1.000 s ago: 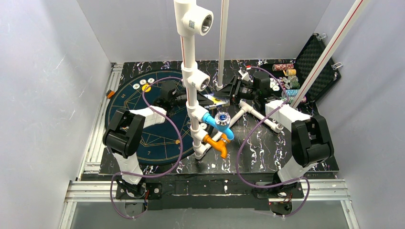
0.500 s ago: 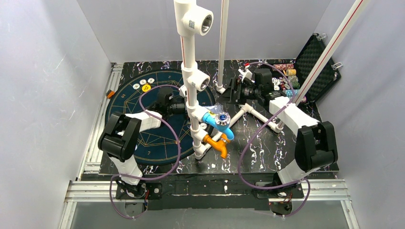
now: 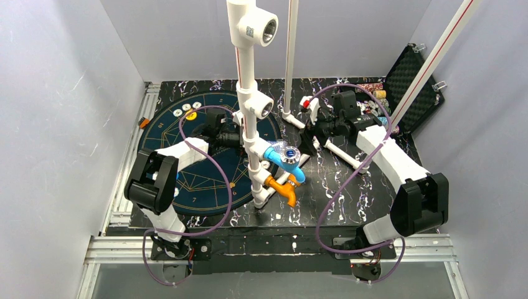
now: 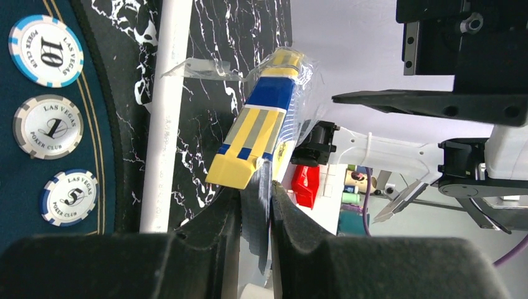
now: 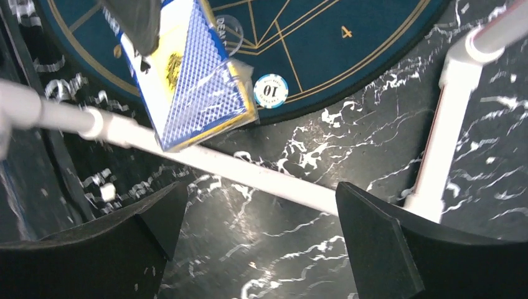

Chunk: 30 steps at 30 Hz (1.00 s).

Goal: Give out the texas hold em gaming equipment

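Where the left gripper pinches its near end, the card deck is held in the air beside the white pipe. It is a yellow-and-blue box in clear wrap. The left wrist view shows three chips on the blue mat. The right wrist view best shows the deck's blue lattice face, with one 10 chip. The right gripper is released, jaws wide.
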{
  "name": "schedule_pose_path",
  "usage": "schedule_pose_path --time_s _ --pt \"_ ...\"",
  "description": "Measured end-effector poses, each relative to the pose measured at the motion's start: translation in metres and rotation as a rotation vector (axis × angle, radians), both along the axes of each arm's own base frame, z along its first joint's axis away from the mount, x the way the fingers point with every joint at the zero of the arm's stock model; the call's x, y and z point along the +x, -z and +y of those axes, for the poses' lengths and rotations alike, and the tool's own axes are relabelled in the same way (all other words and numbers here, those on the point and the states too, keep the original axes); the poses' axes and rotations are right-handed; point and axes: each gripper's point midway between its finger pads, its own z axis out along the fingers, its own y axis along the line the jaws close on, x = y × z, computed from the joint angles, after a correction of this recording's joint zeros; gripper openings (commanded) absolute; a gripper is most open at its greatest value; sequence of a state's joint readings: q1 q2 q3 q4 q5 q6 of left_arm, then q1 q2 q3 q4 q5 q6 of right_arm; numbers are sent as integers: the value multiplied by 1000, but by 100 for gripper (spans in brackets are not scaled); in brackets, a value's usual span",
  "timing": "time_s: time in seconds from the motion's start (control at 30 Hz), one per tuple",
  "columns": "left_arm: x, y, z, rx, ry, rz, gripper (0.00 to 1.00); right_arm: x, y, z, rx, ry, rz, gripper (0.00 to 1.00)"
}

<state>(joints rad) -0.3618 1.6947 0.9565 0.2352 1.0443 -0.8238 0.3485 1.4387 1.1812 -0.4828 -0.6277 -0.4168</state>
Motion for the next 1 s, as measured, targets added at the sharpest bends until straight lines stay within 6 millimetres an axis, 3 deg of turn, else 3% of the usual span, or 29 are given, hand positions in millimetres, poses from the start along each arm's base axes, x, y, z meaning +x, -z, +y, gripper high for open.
schedule_pose_path --time_s 0.4,0.9,1.0 --pt "8 -7 -21 0 48 -8 0 -28 10 33 -139 -373 -213 98" --pt "-2 -20 -49 -14 118 -20 0 -27 32 49 -225 -438 -231 98" --pt "-3 -20 -50 -14 120 -12 0 -26 32 51 -233 -437 -247 85"
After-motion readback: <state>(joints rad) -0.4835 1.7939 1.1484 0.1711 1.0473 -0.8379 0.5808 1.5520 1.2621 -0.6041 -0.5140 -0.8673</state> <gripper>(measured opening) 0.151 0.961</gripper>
